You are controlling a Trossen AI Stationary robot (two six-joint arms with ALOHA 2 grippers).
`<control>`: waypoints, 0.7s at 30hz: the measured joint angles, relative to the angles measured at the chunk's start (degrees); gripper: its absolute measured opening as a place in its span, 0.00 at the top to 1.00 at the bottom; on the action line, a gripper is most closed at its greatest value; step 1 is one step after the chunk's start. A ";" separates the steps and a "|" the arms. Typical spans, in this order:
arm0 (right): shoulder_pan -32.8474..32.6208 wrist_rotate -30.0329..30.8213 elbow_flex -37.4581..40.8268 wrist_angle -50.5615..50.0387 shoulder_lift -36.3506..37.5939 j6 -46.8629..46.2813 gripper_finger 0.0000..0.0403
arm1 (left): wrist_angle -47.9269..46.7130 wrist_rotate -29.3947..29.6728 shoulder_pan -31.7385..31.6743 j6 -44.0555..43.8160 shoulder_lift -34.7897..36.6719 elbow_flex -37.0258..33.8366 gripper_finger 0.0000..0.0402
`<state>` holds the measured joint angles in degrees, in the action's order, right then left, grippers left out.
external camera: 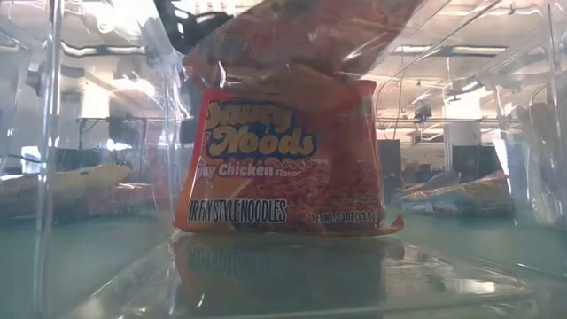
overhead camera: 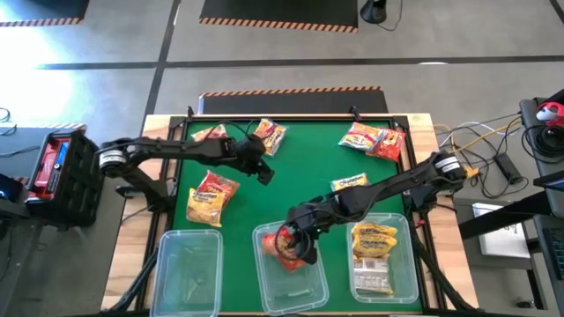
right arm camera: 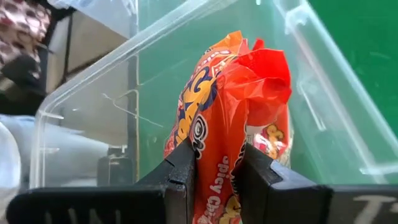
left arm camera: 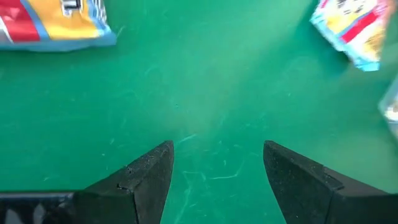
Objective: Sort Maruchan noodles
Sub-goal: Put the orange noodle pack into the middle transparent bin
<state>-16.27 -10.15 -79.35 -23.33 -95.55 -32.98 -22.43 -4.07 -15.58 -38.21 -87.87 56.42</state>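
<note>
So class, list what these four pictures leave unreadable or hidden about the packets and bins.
- Low view: orange packet, first letters of its label cut off by a fold.
- High view: yellow packets in the right bin, count too small to tell.
- Right wrist view: lower end of the orange packet hidden between the right gripper jaws.

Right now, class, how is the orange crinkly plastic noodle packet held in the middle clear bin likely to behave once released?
Pinched by the right gripper, the orange crinkly plastic noodle packet probably has floppy edges: its top crumples. It hangs above another packet in the middle clear bin, so it may tip flat. Glossy film suggests slipperiness.
</note>
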 joint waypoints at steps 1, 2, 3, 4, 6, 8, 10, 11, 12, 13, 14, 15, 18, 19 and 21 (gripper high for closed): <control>0.00 -0.12 -1.12 -1.69 -0.80 0.66 0.83 | -0.10 -0.03 0.03 0.17 0.94 0.00 0.42; 0.00 -0.16 -2.37 -3.81 -1.64 1.30 0.83 | -0.09 -0.14 0.03 0.21 1.92 0.00 0.42; -0.03 -0.15 -3.71 -6.14 -2.63 2.21 0.83 | -0.25 -0.18 0.03 0.23 2.96 0.00 0.42; -0.03 -0.14 -5.18 -8.69 -3.57 3.09 0.83 | -0.42 -0.35 0.05 0.22 4.07 0.00 0.42; -0.03 0.10 -7.97 -13.33 -5.43 4.60 0.83 | -0.51 -0.51 0.24 0.18 6.51 0.00 0.42; -0.14 0.22 -10.88 -16.11 -7.17 6.43 0.83 | -0.51 -0.55 0.64 -0.07 9.03 0.00 0.42; -0.31 0.31 -13.50 -18.31 -8.71 8.88 0.83 | -0.48 -0.59 1.20 -0.45 11.60 0.00 0.42; -0.35 0.35 -14.72 -19.62 -9.36 10.18 0.83 | -0.51 -0.59 1.49 -0.70 13.00 0.00 0.42; -0.46 0.35 -15.87 -20.75 -10.07 11.02 0.83 | -0.49 -0.59 1.86 -0.90 14.31 0.00 0.42; -0.58 0.36 -16.96 -21.79 -10.73 11.82 0.83 | -0.45 -0.57 2.27 -1.22 15.59 0.00 0.42; -0.62 0.30 -17.98 -22.87 -11.32 12.64 0.83 | -0.43 -0.48 2.71 -1.35 16.86 0.02 0.42; -0.64 0.31 -18.82 -23.90 -11.67 13.11 0.83 | -0.52 -0.19 3.21 -1.44 18.06 0.00 0.42; -0.68 -0.16 -20.34 -24.62 -12.06 13.42 0.81 | -1.41 1.52 4.71 -1.50 21.14 0.02 0.42; -0.66 -0.32 -20.67 -24.85 -12.04 13.49 0.80 | -2.22 2.23 5.15 -1.50 22.03 0.02 0.42; -0.62 -0.31 -20.81 -25.58 -11.96 13.54 0.77 | -3.96 4.83 6.05 -1.52 23.25 0.07 0.42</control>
<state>-16.88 -10.47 -100.16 -48.91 -107.51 -19.44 -26.38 0.75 -9.53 -39.72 -64.62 56.49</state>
